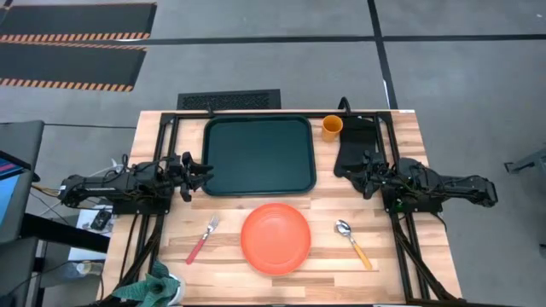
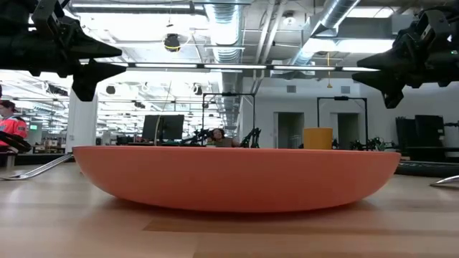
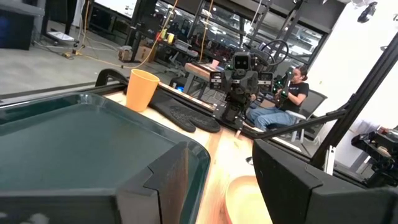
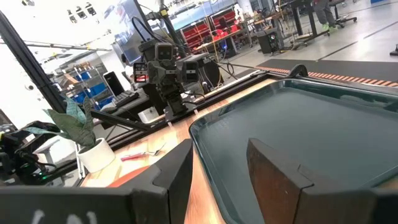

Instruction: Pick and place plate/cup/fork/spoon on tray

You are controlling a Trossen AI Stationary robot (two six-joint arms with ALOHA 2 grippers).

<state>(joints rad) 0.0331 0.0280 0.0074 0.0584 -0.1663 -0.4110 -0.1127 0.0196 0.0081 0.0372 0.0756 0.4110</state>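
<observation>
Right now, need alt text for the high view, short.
Overhead view of a wooden table: an empty dark green tray at the back centre, with the left gripper and right gripper open on either side of it. Nearer the front lie a fork, an orange-red plate and a spoon; a cup stands beside a black oven mitt.

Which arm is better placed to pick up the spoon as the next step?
Right, probably. The spoon lies on the right claw's side of the plate; the left claw waits open across the tray.
</observation>
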